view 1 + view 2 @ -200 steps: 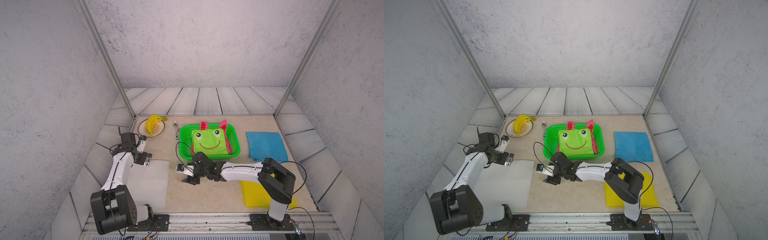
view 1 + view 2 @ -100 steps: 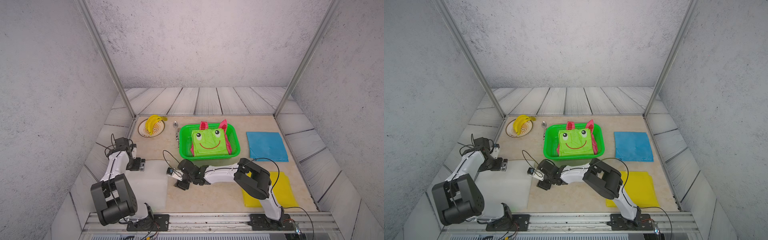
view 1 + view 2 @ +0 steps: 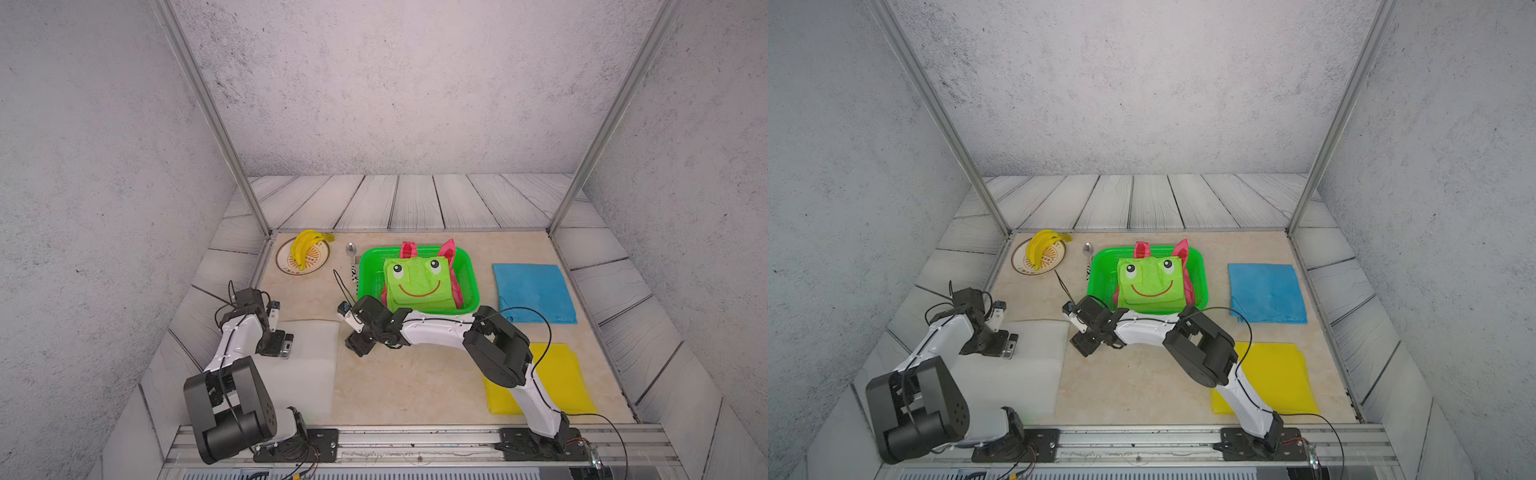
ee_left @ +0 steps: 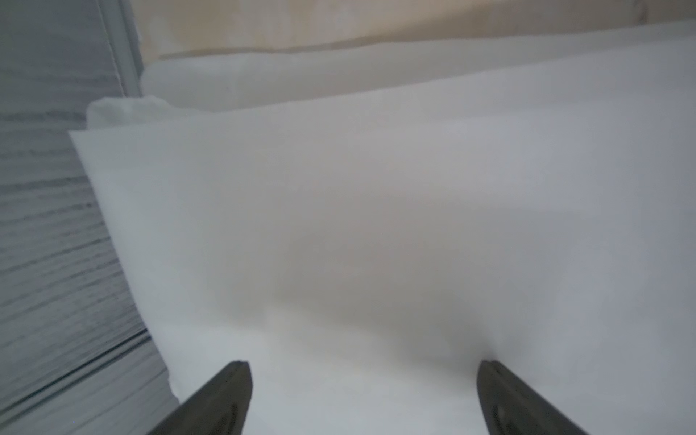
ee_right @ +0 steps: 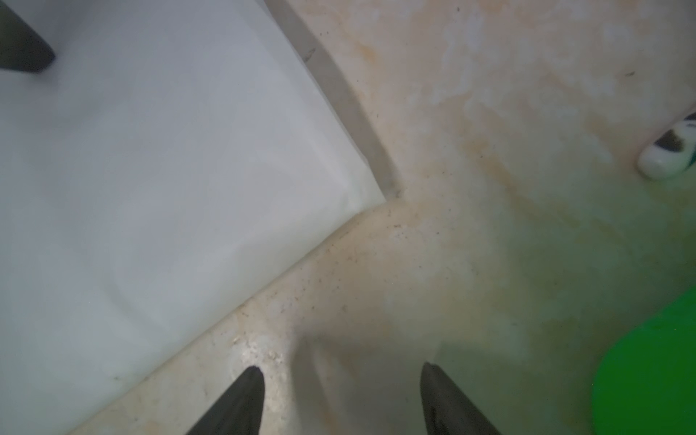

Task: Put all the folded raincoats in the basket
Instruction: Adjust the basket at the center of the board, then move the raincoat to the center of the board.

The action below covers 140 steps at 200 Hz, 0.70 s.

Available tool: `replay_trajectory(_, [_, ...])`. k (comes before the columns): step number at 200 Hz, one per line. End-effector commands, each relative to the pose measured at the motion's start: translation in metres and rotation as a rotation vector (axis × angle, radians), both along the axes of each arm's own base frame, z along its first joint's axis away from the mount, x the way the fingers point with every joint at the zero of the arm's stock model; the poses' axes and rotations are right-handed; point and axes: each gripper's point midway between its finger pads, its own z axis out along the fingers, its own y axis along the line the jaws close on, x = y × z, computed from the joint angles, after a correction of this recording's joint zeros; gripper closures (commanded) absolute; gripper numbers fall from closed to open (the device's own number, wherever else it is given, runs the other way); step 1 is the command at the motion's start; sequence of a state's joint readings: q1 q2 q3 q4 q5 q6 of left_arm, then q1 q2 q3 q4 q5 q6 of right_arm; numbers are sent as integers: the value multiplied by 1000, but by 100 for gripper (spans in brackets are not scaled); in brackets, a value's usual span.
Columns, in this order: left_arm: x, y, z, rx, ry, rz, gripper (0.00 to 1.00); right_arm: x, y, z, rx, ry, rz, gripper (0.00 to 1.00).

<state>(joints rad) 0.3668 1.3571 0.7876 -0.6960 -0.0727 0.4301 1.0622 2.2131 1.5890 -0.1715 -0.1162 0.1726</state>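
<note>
**Surface** (image 3: pixel 407 386): beige, stone-patterned, fenced by a metal frame.

**Basket** (image 3: pixel 467 278): bright green with mesh sides, far centre of the surface. One corner shows in the right wrist view (image 5: pixel 647 369).

**Frog-faced green raincoat** (image 3: pixel 417 282): folded, with pink trim. It lies inside the basket in both top views (image 3: pixel 1150 282), face up.

**White folded raincoat** (image 3: pixel 307 365): flat on the near left of the surface, one corner close to the basket.

**Blue folded raincoat** (image 3: pixel 534 293): flat, just right of the basket.

**Yellow folded raincoat** (image 3: pixel 565 382): near right, partly under the right arm.

**Plate** (image 3: pixel 320 266): far left, carrying a bunch of bananas (image 3: pixel 305 247).

**Spoon** (image 3: pixel 351 249): between plate and basket. The end of its black-and-white handle shows in the right wrist view (image 5: pixel 668 150).

**Left pincer** (image 3: pixel 286 347): pointed down over the far left part of the white folded raincoat. In its wrist view (image 4: pixel 363 367) the jaws are spread wide with only fabric between them. Whether the tips touch the fabric cannot be told.

**Right pincer** (image 3: pixel 357 347): low over bare surface, just beside the right edge of the white folded raincoat and near the basket's near-left corner. In its wrist view (image 5: pixel 341 371) the jaws stand apart and pinch nothing.
</note>
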Motion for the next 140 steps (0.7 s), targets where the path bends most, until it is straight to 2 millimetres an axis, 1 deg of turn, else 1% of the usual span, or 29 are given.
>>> replay_trajectory(1, [-9,6,-5,33,29,-28,0,-2,21,8,67,81,-39,30])
replay_trajectory(20, [-12,6,-9,21,31,-28,1,1,34,12,91,112,-48,30])
replay_trajectory(36, [-14,5,-12,12,40,-30,0,6,41,11,101,136,-81,30])
replay_trajectory(67, [-20,3,-19,-8,60,-31,0,12,50,-3,114,181,-137,30])
replay_trajectory(82, [-20,4,-19,-6,64,-32,0,18,51,-10,106,192,-176,31])
replay_trajectory(95, [-21,4,-17,-11,67,-31,1,17,54,-16,111,236,-181,32])
replay_trajectory(120, [-19,-1,-13,-50,51,-40,1,5,69,-15,177,354,-117,38])
replay_trajectory(130, [-17,-3,-10,-68,48,-38,0,1,74,-12,201,381,-89,43])
replay_trajectory(140, [-17,-4,-7,-77,45,-36,0,-3,76,-9,216,396,-73,52])
